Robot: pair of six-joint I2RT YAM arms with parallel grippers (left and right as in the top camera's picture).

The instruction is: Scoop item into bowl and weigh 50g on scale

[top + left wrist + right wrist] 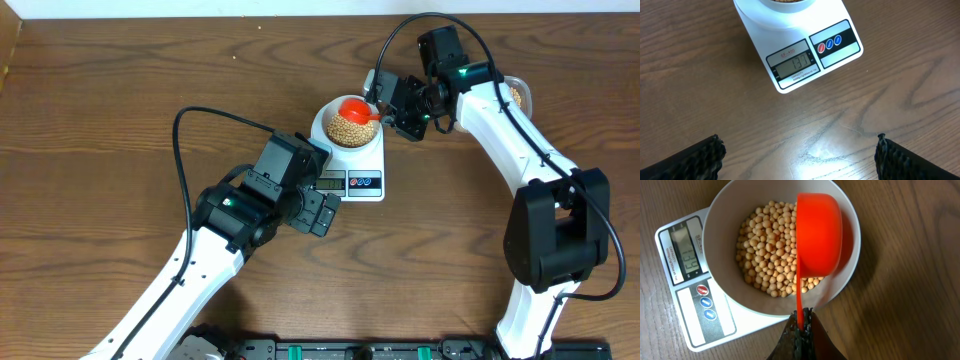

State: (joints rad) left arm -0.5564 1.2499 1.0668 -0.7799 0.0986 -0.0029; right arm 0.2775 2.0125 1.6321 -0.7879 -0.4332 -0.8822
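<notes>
The white bowl (330, 124) (720, 240) stands on the white scale (362, 183) (790, 65) (690, 320) and holds a pile of tan-yellow beans (345, 127) (765, 260). My right gripper (392, 113) (801, 317) is shut on the handle of an orange scoop (356, 109) (819, 235), which is turned on its side over the bowl. My left gripper (322, 212) (797, 155) is open and empty over bare table, just in front of the scale's display (792, 66).
A second container with beans (516, 95) sits at the back right, partly hidden behind my right arm. The table's front edge carries a black rail (350, 350).
</notes>
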